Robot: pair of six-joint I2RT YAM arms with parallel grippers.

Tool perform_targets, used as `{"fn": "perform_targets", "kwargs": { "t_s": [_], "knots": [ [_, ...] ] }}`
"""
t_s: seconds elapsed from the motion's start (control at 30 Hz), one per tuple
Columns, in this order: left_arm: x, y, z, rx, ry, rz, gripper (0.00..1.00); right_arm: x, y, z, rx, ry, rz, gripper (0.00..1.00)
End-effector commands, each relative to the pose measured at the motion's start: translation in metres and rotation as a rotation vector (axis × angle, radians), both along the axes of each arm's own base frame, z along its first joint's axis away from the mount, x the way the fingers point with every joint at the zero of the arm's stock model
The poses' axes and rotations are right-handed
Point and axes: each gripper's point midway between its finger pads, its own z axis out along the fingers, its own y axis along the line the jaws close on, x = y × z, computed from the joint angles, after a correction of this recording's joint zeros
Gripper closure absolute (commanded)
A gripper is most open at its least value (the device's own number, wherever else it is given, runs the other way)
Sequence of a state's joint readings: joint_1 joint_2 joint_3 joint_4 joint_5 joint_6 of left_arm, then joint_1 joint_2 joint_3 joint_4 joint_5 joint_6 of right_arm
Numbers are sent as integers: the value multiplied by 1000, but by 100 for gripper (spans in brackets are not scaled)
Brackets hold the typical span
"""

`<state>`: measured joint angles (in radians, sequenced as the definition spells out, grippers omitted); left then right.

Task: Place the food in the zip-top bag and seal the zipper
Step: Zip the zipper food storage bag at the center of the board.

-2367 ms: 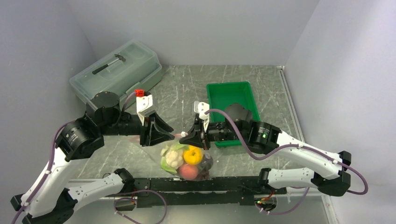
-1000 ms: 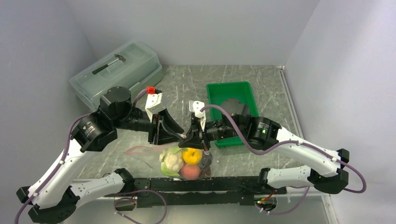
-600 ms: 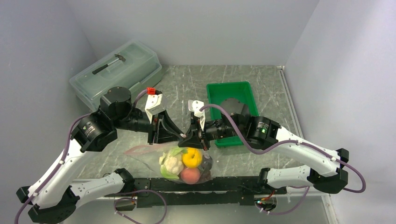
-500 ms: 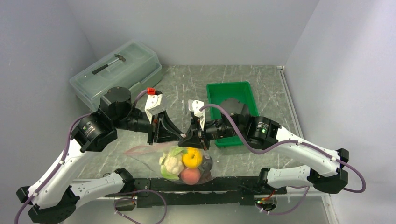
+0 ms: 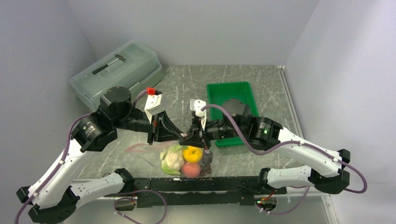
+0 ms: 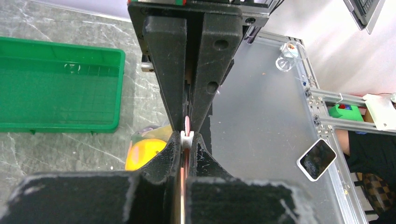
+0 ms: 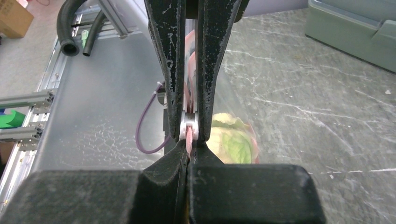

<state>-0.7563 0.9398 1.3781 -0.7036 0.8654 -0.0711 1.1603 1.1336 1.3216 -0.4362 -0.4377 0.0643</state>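
The clear zip-top bag [image 5: 205, 163] hangs between both arms just above the table's near edge. Inside it is the food: a white cauliflower [image 5: 173, 159], a yellow item [image 5: 192, 154] and a pink-red peach [image 5: 190, 169]. My left gripper [image 5: 181, 136] and right gripper [image 5: 192, 136] meet tip to tip at the bag's mouth. In the left wrist view my left gripper [image 6: 187, 140] is shut on the white slider [image 6: 187, 138] of the pink zipper. In the right wrist view my right gripper [image 7: 189, 142] is shut on the pink zipper [image 7: 188, 135] right beside it.
A green tray [image 5: 215, 91] sits behind the right gripper, partly covered by the right arm. A large translucent lidded box [image 5: 116, 70] with a hammer on top stands at the back left. The arms' base rail [image 5: 196, 184] runs just below the bag.
My left gripper has moved right along the bag's mouth to meet the right gripper and has shut on the zipper. The right gripper kept its hold; the bag barely shifted.
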Motion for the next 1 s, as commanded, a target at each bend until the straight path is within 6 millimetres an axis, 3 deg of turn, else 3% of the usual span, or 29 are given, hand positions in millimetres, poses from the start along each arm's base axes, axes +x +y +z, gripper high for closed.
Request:
{"fn": "perform_targets", "kwargs": {
  "t_s": [0.0, 0.67, 0.97],
  "knots": [
    [-3, 4, -2, -2, -24, -1, 100, 4, -19, 68, 198, -90, -67, 100],
    [6, 15, -20, 59, -26, 99, 100, 12, -55, 95, 230, -133, -188, 100],
    [17, 24, -41, 117, -15, 197, 100, 21, -72, 105, 251, -119, -287, 100]
  ]
}}
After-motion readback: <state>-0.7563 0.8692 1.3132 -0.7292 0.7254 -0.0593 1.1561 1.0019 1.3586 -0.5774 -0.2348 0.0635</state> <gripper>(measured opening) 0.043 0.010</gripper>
